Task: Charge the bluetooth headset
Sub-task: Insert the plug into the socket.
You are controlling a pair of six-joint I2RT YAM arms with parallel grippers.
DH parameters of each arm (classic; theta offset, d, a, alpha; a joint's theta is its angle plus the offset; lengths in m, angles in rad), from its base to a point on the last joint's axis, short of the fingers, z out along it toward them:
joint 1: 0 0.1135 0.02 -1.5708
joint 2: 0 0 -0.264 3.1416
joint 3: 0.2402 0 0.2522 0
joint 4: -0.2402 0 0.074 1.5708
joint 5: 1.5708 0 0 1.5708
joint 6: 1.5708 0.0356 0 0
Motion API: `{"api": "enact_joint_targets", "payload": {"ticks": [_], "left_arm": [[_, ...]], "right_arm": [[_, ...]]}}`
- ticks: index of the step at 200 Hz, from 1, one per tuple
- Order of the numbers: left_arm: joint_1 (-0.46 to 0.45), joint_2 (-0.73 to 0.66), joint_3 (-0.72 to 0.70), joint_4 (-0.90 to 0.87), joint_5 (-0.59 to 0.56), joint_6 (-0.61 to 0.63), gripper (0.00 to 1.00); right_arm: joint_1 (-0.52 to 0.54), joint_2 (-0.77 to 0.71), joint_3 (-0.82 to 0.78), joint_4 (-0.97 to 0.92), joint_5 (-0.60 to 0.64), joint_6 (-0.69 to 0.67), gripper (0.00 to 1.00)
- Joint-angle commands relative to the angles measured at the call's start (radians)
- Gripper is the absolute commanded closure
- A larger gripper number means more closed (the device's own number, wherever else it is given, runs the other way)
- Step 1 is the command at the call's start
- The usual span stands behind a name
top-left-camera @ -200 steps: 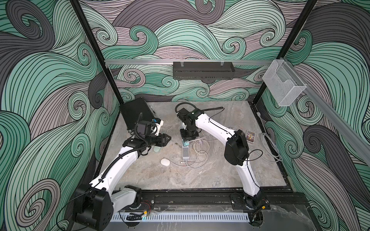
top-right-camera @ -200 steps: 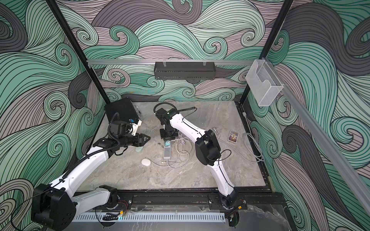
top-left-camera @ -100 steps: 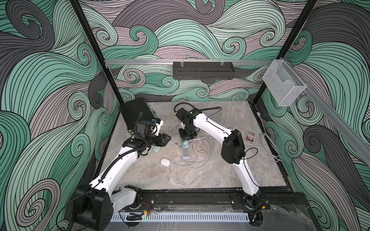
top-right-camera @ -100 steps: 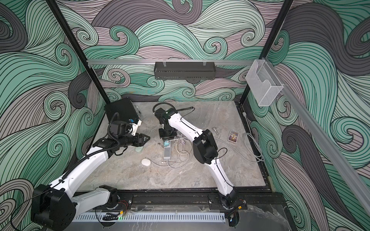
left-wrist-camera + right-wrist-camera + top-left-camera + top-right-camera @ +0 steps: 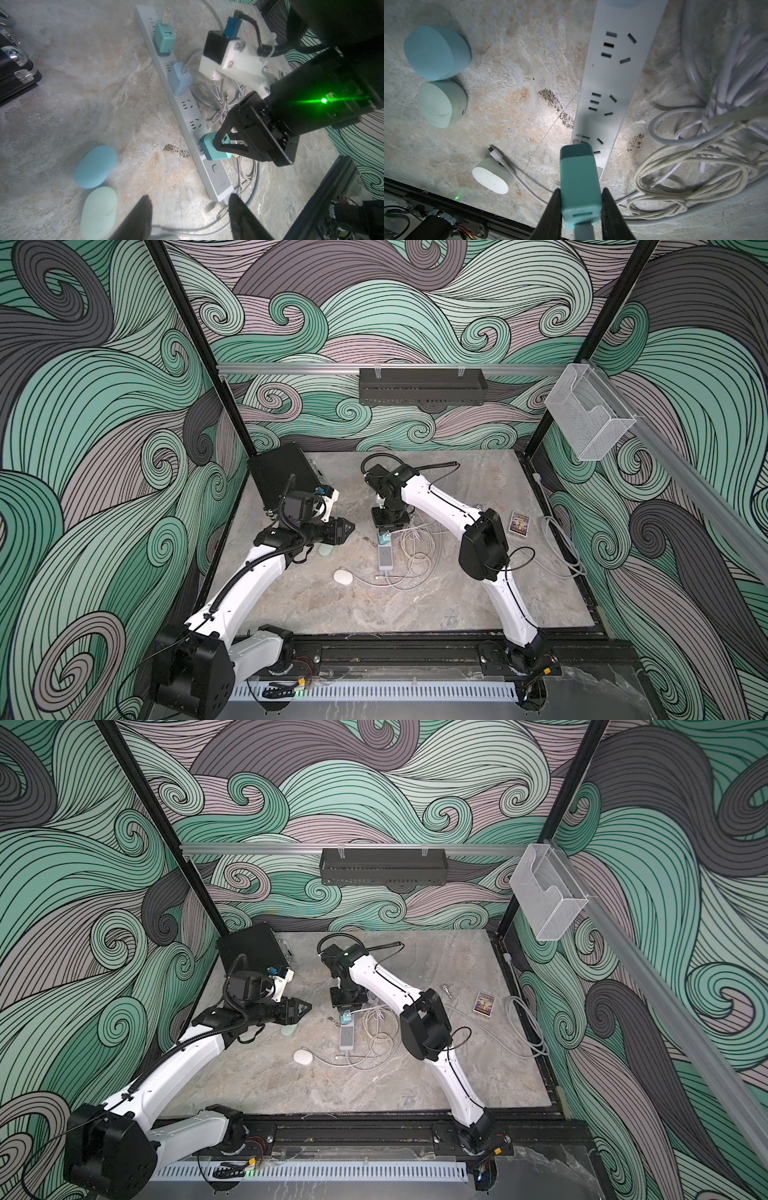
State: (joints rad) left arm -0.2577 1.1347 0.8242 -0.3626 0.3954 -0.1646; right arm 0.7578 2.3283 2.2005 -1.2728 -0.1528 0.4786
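- Well, the left gripper point(image 5: 348, 526) hangs half open and empty, with the blue case point(image 5: 95, 166) and green case point(image 5: 98, 207) just under it.
- The white headset case point(image 5: 490, 178) lies beside the right gripper point(image 5: 581, 191), a loose cable end point(image 5: 496, 154) by it.
- That gripper pinches the teal charger point(image 5: 579, 172). Its prongs look unseated at the power strip point(image 5: 612, 83), so square them, then press straight down.

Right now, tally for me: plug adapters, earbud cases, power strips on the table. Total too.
Adapters: 3 (teal adapter, light blue adapter, second teal adapter)
Cases: 3 (blue case, pale green case, white case)
Power strip: 1
Total: 7
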Motion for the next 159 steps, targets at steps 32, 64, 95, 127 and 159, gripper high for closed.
{"api": "enact_joint_targets", "payload": {"ticks": [32, 64, 95, 127, 159], "left_arm": [[0.001, -0.009, 0.010, -0.004, 0.000, 0.014, 0.42], [0.001, -0.007, 0.009, 0.001, 0.008, 0.013, 0.42], [0.000, -0.007, 0.008, 0.001, 0.011, 0.013, 0.42], [0.001, -0.006, 0.003, 0.014, 0.030, 0.013, 0.41], [0.000, -0.006, 0.001, 0.017, 0.034, 0.013, 0.42]], "right_arm": [[-0.008, -0.010, -0.014, -0.066, 0.061, -0.012, 1.00], [-0.009, -0.018, -0.024, -0.066, 0.073, -0.013, 1.00], [-0.009, -0.014, -0.022, -0.066, 0.072, -0.009, 1.00], [-0.009, 0.022, 0.013, -0.070, 0.064, 0.001, 1.00], [-0.009, 0.070, 0.070, -0.077, 0.079, 0.021, 1.00]]}}
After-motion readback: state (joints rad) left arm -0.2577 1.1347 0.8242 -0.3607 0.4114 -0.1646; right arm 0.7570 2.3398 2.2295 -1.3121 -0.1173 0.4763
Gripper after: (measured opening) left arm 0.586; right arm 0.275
